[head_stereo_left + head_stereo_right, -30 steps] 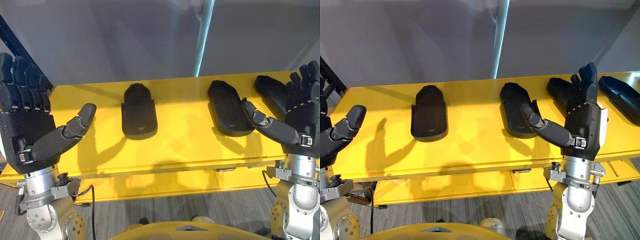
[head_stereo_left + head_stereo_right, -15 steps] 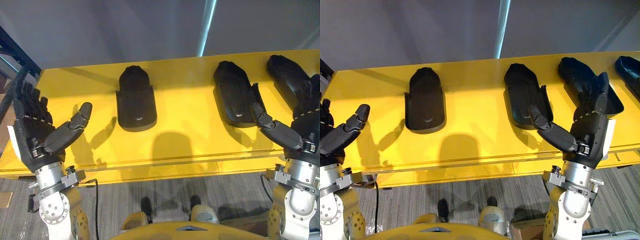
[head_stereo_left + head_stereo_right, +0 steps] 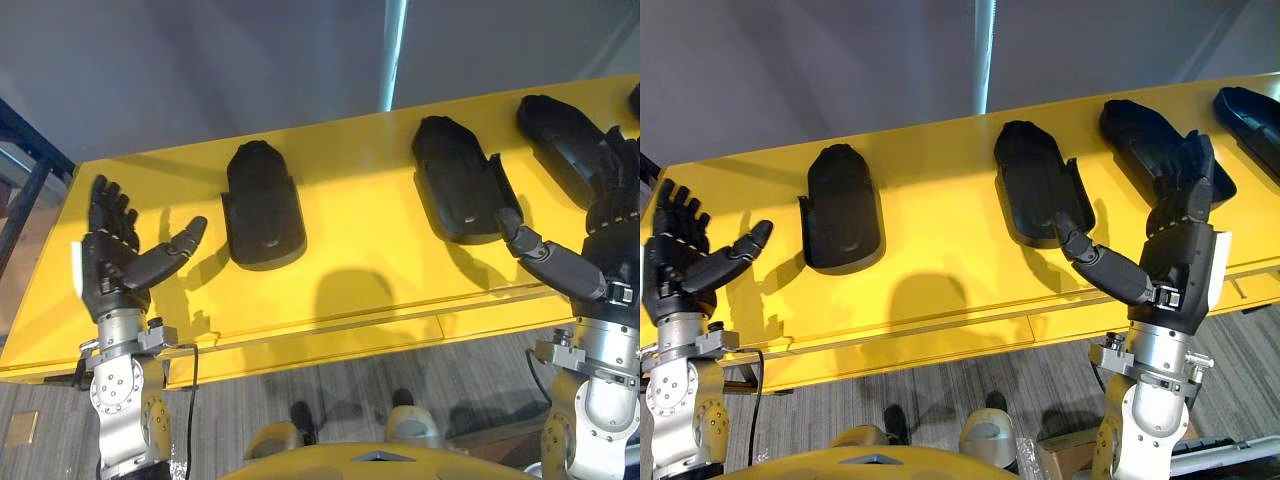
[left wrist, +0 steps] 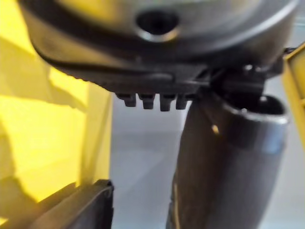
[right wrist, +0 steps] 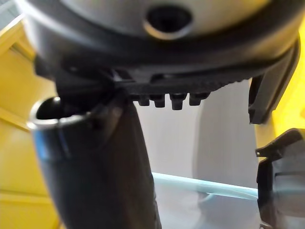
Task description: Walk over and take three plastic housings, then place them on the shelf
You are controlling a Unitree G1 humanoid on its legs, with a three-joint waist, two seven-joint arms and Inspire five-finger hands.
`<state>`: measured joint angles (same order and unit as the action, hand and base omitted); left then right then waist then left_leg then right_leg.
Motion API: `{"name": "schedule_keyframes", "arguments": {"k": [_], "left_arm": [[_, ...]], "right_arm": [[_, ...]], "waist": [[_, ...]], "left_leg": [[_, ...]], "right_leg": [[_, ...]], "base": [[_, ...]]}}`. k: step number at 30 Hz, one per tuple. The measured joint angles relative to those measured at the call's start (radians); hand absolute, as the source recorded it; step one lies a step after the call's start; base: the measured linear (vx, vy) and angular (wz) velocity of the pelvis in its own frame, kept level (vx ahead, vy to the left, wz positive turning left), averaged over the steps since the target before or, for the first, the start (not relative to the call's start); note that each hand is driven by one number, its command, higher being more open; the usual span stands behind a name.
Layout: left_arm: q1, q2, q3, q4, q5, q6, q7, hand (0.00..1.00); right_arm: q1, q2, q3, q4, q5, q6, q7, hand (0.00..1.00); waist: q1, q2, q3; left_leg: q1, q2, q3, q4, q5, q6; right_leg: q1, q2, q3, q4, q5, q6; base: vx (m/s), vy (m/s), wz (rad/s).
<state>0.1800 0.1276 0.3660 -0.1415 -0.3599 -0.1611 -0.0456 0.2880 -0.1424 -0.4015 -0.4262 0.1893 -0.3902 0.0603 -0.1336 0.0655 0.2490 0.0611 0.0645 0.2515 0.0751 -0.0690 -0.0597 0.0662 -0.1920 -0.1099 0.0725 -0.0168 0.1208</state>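
Both hands empty, fingers straight and spread, thumbs out: left hand [image 3: 112,268] has the left housing [image 3: 262,205] just past its thumb tip on the yellow table [image 3: 370,235], right hand [image 3: 1180,250] has the middle housing [image 3: 1033,180] at its thumb tip and the third housing [image 3: 1150,140] behind its fingers, so I'd drop a palm over one body before curling.

A long yellow table [image 3: 350,300] runs across, its top tilted up toward the right. 4 black plastic housings lie on it, apart from each other: the left housing [image 3: 262,205] near the table's middle, the middle housing [image 3: 460,180] further right, and the other two [image 3: 560,140] near the table's right end. The left hand [image 3: 105,280] is raised over the table's front left edge, fingers straight and thumb spread. The right hand [image 3: 615,240] is raised at the table's front right, fingers up, thumb reaching inward. A grey wall [image 3: 200,70] with a pale blue strip [image 3: 394,55] stands behind the table, and grey carpet [image 3: 350,385] lies below its front edge.
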Motion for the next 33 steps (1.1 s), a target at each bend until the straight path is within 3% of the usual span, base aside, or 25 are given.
{"name": "schedule_keyframes", "arguments": {"k": [3,5,8,13,17,23,27,33], "left_arm": [[-0.032,0.007,-0.028,0.087,-0.033,0.058,-0.011,1.00],[-0.052,0.007,-0.054,0.138,-0.033,0.060,-0.003,1.00],[-0.107,0.024,-0.058,0.182,-0.068,0.048,0.038,1.00],[-0.229,0.041,-0.059,0.235,-0.080,-0.007,0.104,1.00],[-0.290,0.072,-0.083,0.264,-0.112,-0.046,0.137,1.00],[-0.314,0.102,-0.095,0.264,-0.160,-0.071,0.150,1.00],[-0.388,0.135,-0.118,0.303,-0.255,-0.077,0.140,1.00],[-0.440,0.178,-0.134,0.355,-0.316,-0.075,0.077,1.00]], "right_arm": [[-0.029,-0.023,-0.004,0.002,-0.013,0.000,0.001,1.00],[-0.037,-0.025,-0.008,0.004,-0.018,0.000,0.002,1.00],[-0.060,-0.062,-0.010,0.027,-0.019,0.000,0.009,1.00],[-0.127,-0.117,-0.006,0.031,-0.019,-0.002,0.012,1.00],[-0.150,-0.133,0.018,0.030,-0.024,-0.002,-0.003,1.00],[-0.148,-0.134,0.054,0.011,-0.025,-0.002,-0.006,1.00],[-0.155,-0.155,0.063,-0.034,-0.025,-0.002,-0.020,1.00],[-0.153,-0.178,0.070,-0.091,-0.006,-0.002,-0.001,1.00]], "waist": [[-0.011,0.005,0.004],[-0.011,0.006,0.005],[-0.011,0.007,0.019],[-0.029,0.019,0.117],[-0.033,0.020,0.163],[-0.033,0.016,0.176],[-0.032,0.012,0.180],[-0.040,0.007,0.183]], "left_leg": [[-0.002,0.004,0.013,0.009,0.000,-0.001],[-0.003,0.007,0.020,0.015,0.000,0.000],[-0.020,0.017,0.025,0.054,-0.010,0.000],[-0.104,0.036,0.026,0.198,-0.065,0.007],[-0.152,0.045,0.035,0.275,-0.092,0.009],[-0.189,0.052,0.062,0.298,-0.104,0.005],[-0.220,0.069,0.102,0.330,-0.109,0.003],[-0.222,0.074,0.138,0.363,-0.134,0.005]], "right_leg": [[-0.016,0.002,0.014,0.016,-0.005,-0.002],[-0.021,0.005,0.022,0.020,-0.006,-0.003],[-0.040,0.010,0.035,0.050,-0.016,-0.007],[-0.126,0.006,0.064,0.182,-0.065,-0.001],[-0.193,0.002,0.090,0.274,-0.093,0.001],[-0.261,-0.002,0.114,0.337,-0.116,0.001],[-0.301,-0.014,0.119,0.378,-0.125,0.003],[-0.315,-0.018,0.148,0.396,-0.131,0.014]], "base": [[-0.01,0.006,-0.12],[0.00,-0.001,-0.11],[-0.03,-0.013,-0.08],[-0.10,-0.021,-0.04],[-0.11,0.004,-0.08],[-0.05,-0.009,-0.07],[0.00,-0.001,0.02],[0.00,0.035,-0.11]]}}
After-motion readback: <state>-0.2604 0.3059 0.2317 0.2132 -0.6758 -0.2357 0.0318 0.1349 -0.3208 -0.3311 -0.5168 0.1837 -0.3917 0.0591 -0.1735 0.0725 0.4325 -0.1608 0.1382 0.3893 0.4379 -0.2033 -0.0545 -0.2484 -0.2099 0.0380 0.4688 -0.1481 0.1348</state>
